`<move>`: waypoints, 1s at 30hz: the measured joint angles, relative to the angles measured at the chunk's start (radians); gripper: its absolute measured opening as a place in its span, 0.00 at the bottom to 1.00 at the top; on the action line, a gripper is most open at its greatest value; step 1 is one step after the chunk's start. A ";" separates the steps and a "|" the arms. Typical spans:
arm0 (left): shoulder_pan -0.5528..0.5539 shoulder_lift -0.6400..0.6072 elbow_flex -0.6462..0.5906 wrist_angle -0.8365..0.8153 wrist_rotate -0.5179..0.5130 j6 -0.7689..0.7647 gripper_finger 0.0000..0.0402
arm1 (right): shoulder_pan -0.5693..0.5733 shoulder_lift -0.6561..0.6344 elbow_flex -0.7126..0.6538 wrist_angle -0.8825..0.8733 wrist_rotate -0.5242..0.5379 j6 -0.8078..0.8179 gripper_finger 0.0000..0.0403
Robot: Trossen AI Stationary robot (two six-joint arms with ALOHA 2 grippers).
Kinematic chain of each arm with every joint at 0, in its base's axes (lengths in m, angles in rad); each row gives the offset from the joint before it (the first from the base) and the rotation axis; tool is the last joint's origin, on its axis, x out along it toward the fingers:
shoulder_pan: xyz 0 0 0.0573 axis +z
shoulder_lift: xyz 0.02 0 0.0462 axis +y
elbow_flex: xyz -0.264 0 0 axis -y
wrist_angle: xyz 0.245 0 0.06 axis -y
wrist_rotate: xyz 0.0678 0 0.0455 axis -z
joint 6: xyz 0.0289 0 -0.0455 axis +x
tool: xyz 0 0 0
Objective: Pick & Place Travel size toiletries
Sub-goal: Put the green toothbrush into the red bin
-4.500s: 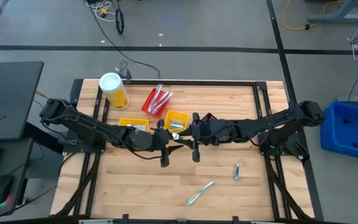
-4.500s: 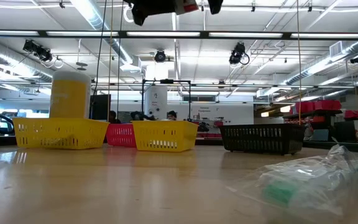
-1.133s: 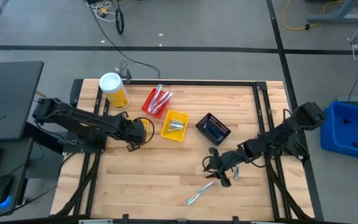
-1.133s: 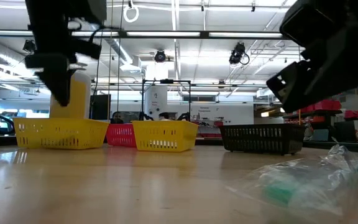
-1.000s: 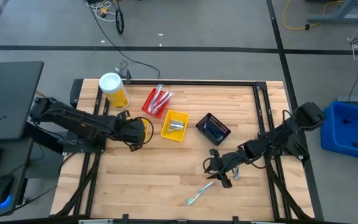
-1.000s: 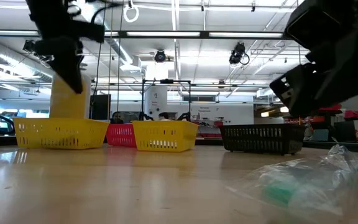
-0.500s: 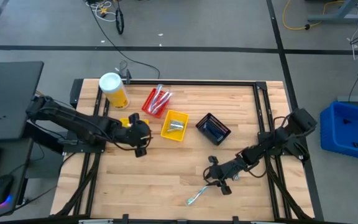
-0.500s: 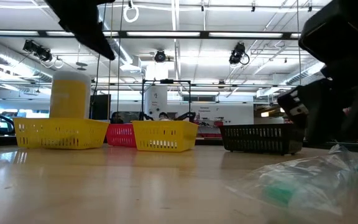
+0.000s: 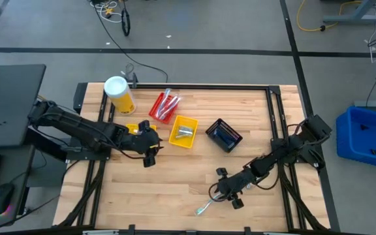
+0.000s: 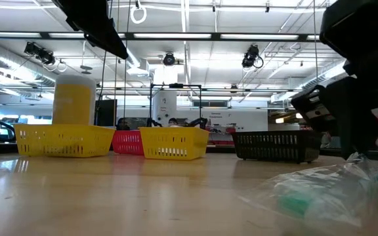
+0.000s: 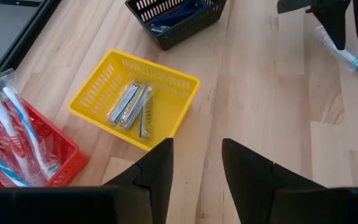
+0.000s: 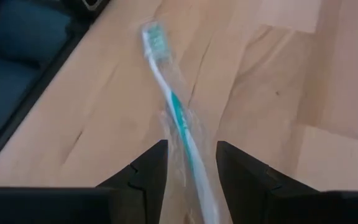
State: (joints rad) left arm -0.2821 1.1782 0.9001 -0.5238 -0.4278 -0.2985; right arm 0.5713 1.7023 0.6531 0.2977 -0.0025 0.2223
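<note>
A green-and-white toothbrush in a clear wrapper point(image 12: 173, 102) lies flat on the wood near the table's near edge point(image 9: 205, 207), and looms large in the low view point(image 10: 320, 190). My right gripper point(image 9: 222, 194) is low over it and open. Its fingers point(image 12: 148, 171) stand on either side of the handle end without plainly touching it. My left gripper point(image 9: 150, 156) hovers open and empty point(image 11: 197, 168) beside the yellow bins. A yellow bin point(image 11: 135, 106) holds slim silvery items. A red bin point(image 9: 164, 106) holds wrapped toothbrushes.
A black bin point(image 9: 224, 136) sits right of the yellow bin point(image 9: 184, 132); a second yellow bin point(image 9: 134, 128) is partly under my left arm. A yellow canister with a white lid point(image 9: 119, 94) stands at the far left corner. Bare wood stretches across the near left part of the table.
My right gripper has moved toward the near edge and a little right, coming down over the wrapped toothbrush until its fingers straddle it. My left gripper has shifted slightly left, toward the left yellow bin. The toothbrush has stayed where it was.
</note>
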 joint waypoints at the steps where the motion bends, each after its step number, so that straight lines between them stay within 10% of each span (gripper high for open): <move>1: 0.000 0.000 0.000 0.000 0.000 0.000 0.36 | 0.000 0.000 0.020 -0.042 0.000 -0.006 0.36; 18: 0.000 0.000 0.000 -0.001 0.003 0.000 0.36 | 0.000 0.145 0.185 -0.175 -0.025 -0.108 0.34; 30: 0.000 0.000 0.000 -0.004 0.003 0.014 0.36 | -0.008 0.148 0.200 -0.192 -0.001 -0.130 0.13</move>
State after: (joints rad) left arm -0.2821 1.1782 0.9001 -0.5275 -0.4243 -0.2841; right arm 0.5636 1.8501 0.8532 0.1054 -0.0033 0.0925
